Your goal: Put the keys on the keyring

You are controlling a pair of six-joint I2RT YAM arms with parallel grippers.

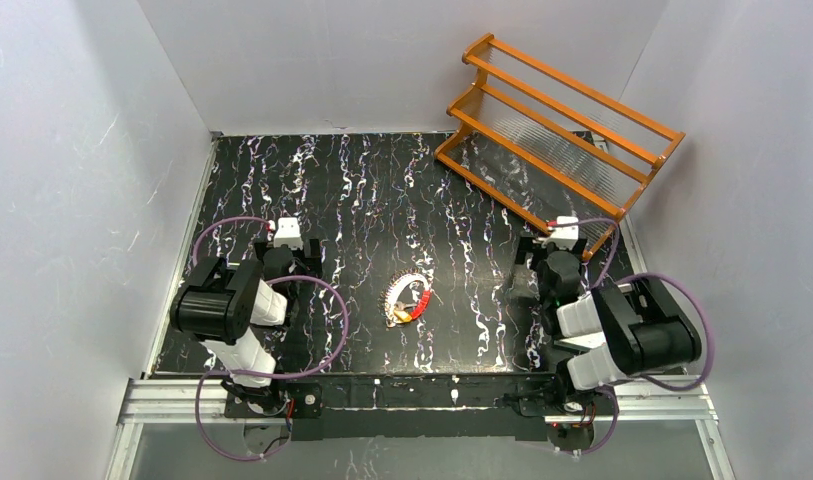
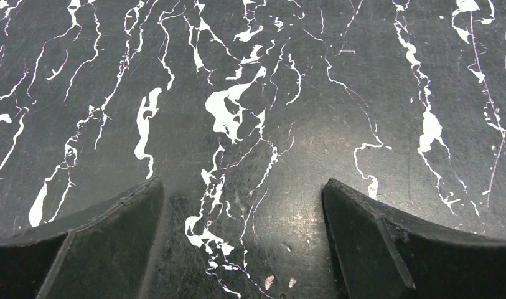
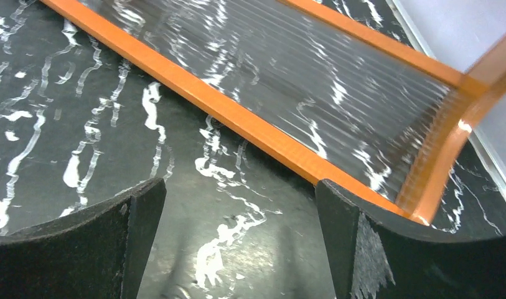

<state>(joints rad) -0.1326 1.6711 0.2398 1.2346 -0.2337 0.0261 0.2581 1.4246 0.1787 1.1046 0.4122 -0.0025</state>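
Legible text, labels, brands, numbers, signs: none could be read in any view | top view: the black marbled table [image 1: 382, 180] and the orange rack [image 1: 567, 125] bore no readable marking | wrist views: only white veining showed on the table, no lettering.

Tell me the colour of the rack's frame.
Orange; the rack shows best in the top external view.

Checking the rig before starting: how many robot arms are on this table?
2. The left arm sits at the near-left edge; the right arm at the near-right edge, beside the orange rack. None appears hidden.
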